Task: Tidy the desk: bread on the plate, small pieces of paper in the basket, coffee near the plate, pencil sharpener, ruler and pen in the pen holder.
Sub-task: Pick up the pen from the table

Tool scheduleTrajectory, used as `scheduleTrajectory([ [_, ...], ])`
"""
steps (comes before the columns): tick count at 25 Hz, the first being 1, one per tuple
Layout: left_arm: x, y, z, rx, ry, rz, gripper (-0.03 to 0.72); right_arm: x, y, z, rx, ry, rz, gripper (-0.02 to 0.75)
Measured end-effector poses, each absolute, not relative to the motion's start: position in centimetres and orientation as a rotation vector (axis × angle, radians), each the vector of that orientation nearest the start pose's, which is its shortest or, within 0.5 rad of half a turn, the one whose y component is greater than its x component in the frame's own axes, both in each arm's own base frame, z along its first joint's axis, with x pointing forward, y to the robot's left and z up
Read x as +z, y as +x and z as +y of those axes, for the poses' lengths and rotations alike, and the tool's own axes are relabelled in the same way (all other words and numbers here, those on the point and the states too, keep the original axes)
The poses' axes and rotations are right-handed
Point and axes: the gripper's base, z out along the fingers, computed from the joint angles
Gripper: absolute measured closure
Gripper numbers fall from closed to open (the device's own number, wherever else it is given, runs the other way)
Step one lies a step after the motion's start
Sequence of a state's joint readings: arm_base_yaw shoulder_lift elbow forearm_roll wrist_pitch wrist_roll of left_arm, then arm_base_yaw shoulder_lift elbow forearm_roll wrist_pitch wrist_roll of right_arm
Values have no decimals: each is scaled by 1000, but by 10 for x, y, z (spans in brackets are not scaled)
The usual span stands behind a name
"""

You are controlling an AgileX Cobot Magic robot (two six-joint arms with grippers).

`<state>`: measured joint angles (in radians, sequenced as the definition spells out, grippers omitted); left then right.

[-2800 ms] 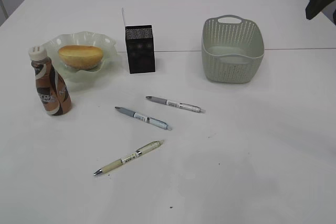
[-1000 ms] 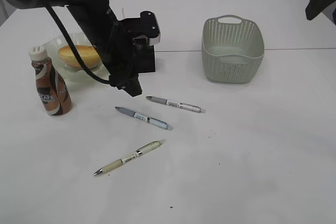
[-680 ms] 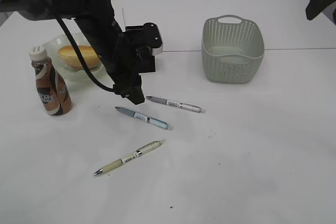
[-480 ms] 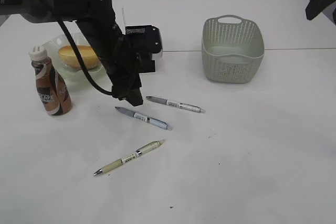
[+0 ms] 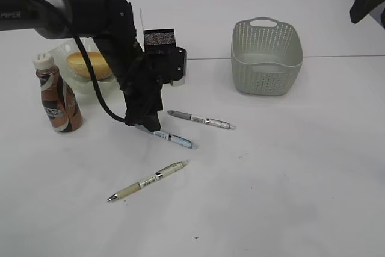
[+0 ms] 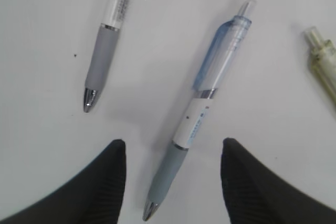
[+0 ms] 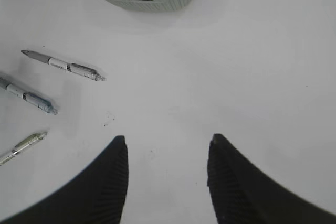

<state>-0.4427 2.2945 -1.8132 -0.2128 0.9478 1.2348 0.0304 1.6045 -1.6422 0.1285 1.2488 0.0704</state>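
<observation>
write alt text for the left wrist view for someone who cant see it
The open left gripper hovers over a white desk, its two dark fingers straddling the grey tip end of a blue pen. A grey-grip pen lies to the left, and a yellowish pen shows at the right edge.

The black left arm is stretched in from the upper left edge of the exterior view, bent downward at the wrist, with a cable looped beside it. Its dark, ribbed-fingered left tool (image 5: 143, 121) is pointed down at the white desk (image 5: 289, 167), low over its surface, and its jaws are held apart, nothing being gripped between them. The right arm is seen only as a dark shape at the upper right corner; its right tool (image 7: 165, 174) is raised high, jaws parted and empty.
</observation>
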Motion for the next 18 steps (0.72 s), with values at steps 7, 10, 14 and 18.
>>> scheduleTrajectory([
  [7, 125, 426, -219, 154, -2413, -2386, 265, 376, 333, 21, 208, 71, 2694, 372],
  [10, 126, 428, -220, 136, -2429, -2403, 265, 376, 333, 21, 207, 69, 2694, 372],
  [14, 126, 429, -221, 139, -2432, -2414, 265, 376, 333, 21, 207, 69, 2694, 372],
  [18, 121, 429, -221, 153, -2421, -2413, 265, 376, 333, 21, 207, 69, 2694, 372],
])
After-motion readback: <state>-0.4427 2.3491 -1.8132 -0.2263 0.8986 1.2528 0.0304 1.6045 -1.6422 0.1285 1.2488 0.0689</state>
